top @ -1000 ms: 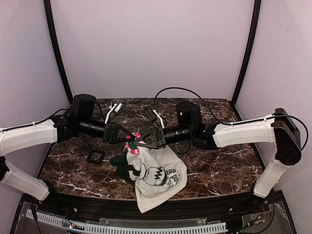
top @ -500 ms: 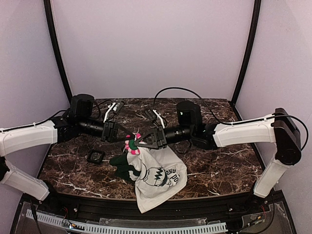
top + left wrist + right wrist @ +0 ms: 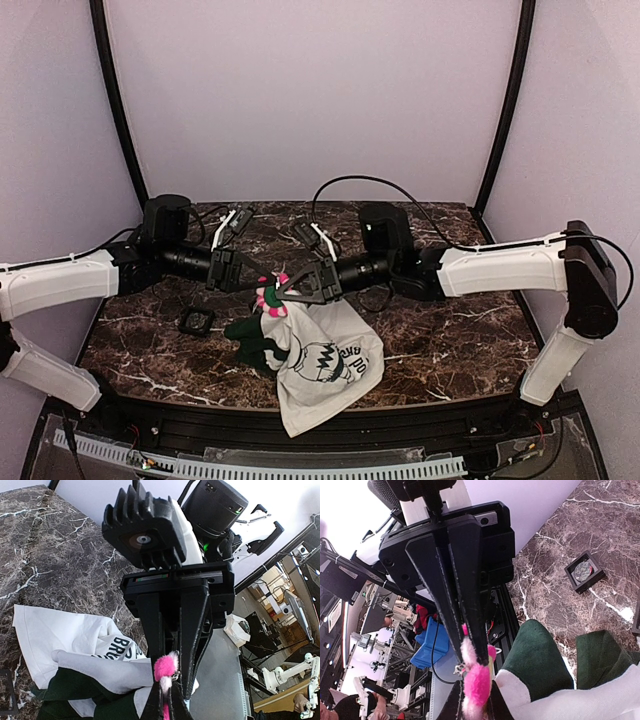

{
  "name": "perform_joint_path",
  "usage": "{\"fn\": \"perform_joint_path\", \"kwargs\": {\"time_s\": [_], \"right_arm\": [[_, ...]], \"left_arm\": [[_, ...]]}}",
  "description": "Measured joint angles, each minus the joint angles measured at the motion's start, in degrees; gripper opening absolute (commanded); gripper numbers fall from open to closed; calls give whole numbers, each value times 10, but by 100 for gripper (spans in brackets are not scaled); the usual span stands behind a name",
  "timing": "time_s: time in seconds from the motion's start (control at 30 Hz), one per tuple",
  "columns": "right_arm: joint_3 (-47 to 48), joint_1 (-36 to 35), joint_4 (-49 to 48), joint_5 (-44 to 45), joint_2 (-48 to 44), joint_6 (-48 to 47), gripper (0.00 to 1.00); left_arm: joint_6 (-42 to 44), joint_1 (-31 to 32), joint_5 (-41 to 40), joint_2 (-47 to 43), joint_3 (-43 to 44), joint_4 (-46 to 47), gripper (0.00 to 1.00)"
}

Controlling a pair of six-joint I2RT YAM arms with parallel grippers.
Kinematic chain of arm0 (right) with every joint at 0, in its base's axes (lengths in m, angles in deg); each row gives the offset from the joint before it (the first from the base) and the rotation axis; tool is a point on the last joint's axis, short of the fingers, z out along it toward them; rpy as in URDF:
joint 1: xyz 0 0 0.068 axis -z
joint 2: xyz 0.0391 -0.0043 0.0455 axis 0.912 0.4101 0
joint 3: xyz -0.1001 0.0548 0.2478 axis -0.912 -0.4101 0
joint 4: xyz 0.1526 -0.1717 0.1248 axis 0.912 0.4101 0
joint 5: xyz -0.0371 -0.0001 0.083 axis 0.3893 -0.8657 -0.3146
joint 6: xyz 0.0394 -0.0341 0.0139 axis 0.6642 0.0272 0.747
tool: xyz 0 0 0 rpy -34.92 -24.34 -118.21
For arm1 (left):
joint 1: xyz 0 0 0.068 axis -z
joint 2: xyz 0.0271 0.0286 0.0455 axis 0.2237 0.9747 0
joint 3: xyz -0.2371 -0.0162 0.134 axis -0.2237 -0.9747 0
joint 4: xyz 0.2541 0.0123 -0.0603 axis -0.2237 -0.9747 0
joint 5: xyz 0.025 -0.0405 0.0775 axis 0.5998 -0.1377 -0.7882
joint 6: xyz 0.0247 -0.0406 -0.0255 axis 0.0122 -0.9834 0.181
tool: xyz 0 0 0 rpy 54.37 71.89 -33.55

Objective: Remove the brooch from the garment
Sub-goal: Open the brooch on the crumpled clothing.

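The brooch (image 3: 270,296) is held in the air over the middle of the worktop (image 3: 450,330), a little left of centre, where the two grippers are met tip to tip. The left gripper (image 3: 258,284) is closed tight, with pink petals pinched at its fingertips. The jaws of the right gripper (image 3: 288,289) are drawn nearly together on the pink petals of the brooch. The shirt is hung from that grip, its dark green sleeve laid on the marble and its hem draped over the near edge. A small black frame (image 3: 196,321) is seen near the left edge, apart from the shirt.
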Motion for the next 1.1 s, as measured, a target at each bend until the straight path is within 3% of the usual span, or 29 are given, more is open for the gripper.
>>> {"fn": "perform_joint_path", "kwargs": {"time_s": [0.13, 0.37, 0.77, 0.83, 1.0, 1.1], "right_arm": [[13, 0, 27, -2, 0, -11, 0], [30, 6, 49, -19, 11, -16, 11], [40, 8, 30, -14, 17, -17, 37], [40, 8, 23, -12, 17, -16, 44], [39, 10, 9, -8, 16, -15, 75], [24, 12, -1, -1, 3, -16, 85]], "left_arm": [[-3, 0, 1, 0, -1, 5, 1], [-8, 0, 0, 1, -4, 8, 1], [-13, 22, 11, 14, -5, 27, 1], [-12, 23, 12, 15, -5, 28, 1], [0, 23, 2, 15, -5, 14, 1], [13, 23, -18, 15, -2, -7, 1]]}}
